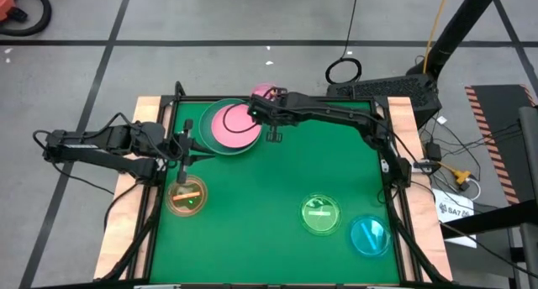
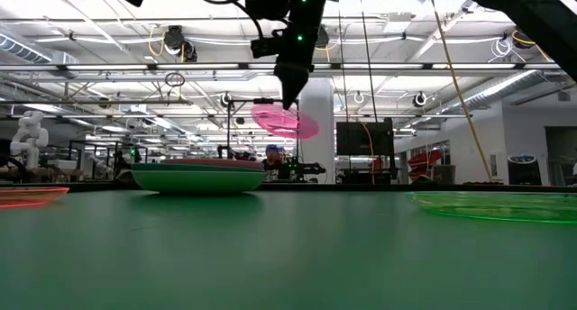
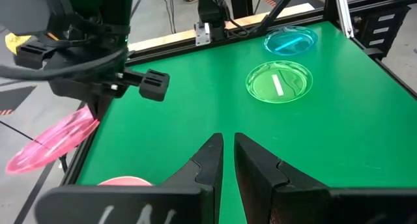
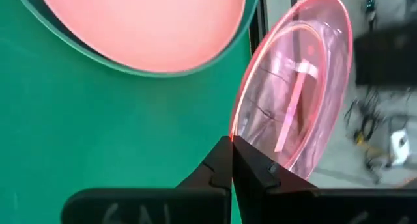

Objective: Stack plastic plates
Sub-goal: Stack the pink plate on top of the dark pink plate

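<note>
- Translucent magenta small round plastic plate (image 4: pixel 296 87) is clamped by its rim in the right gripper (image 4: pixel 231 149), fingers closed on the edge. It hangs tilted, lifted off the table, at upper centre of the high view, just beyond the stack.
- Large pink round plastic plate (image 1: pixel 234 123) lies on top of the stack at upper centre-left of the high view. Green and grey-teal rims (image 1: pixel 206 131) show beneath it. How many plates lie under it cannot be told.
- Small amber translucent plate (image 1: pixel 187 196) lies at lower left of the green table (image 1: pixel 277 188). Small green translucent plate (image 1: pixel 321 214) and small cyan translucent plate (image 1: pixel 369 235) lie at lower right. All three are unstacked.
- Left gripper (image 3: pixel 225 155) hangs between the stack and the amber plate. Its fingers stand nearly together and hold nothing.
- Risk: the grip is on the thin rim only; in my judgement the plate could pivot or slip out during transport.
- Risk: a tilted release may let the plate slide off the pink plate or land on edge.
- Risk: the plate hangs near the table's far edge; a drop here could send it off the table.
</note>
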Robot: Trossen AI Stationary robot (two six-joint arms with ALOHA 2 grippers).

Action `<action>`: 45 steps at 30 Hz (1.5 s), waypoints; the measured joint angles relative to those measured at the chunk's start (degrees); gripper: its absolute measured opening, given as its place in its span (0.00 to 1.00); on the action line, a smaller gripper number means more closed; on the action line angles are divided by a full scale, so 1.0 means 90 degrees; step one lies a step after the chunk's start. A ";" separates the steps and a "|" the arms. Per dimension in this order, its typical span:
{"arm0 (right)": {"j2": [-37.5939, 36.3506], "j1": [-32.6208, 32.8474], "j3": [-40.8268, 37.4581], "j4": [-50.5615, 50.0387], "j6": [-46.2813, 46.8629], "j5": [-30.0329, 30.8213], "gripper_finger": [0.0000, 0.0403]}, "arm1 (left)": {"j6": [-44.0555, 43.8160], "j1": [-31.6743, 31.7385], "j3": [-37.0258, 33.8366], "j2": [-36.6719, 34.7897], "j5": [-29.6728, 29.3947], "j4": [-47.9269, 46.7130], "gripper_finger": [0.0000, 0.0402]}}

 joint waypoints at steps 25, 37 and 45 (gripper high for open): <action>0.0440 0.0289 -0.0002 0.1377 -0.4939 -0.0907 0.00 | 0.0002 -0.0010 0.0000 -0.0007 -0.0007 -0.0115 0.12; 0.0999 0.0272 -0.0007 0.1592 -0.5745 -0.0860 0.00 | -0.0007 -0.0142 -0.0002 -0.0056 -0.0005 -0.0204 0.12; 0.1003 0.0226 -0.0007 0.1912 -0.5640 -0.1230 0.00 | -0.0010 -0.0233 -0.0002 -0.0056 -0.0005 -0.0202 0.12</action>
